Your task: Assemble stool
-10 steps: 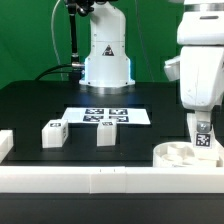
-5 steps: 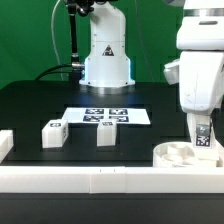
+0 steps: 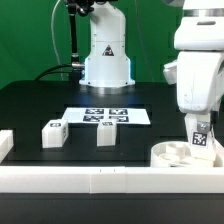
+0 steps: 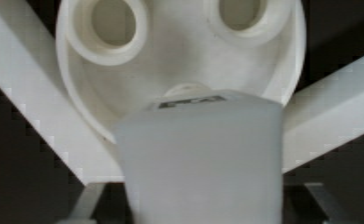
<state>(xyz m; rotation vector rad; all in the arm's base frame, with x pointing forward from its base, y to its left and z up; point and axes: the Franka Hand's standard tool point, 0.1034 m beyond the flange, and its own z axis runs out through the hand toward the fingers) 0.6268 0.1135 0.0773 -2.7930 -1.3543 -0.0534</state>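
Where the hand [image 3: 201,126] clamps, the leg's [image 3: 203,150] tag [image 3: 201,139] shows.

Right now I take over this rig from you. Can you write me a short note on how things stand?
Tool: shut on a leg, held upright at the seat.
Seat: at the exterior view's right, behind the front rail. The wrist view shows two empty sockets.
Loose parts: second leg and third leg lie on the table, in front of the marker board.
Done: one leg gripped. I cannot tell if it sits in a socket.
Left: probably fix this leg, then the two others.
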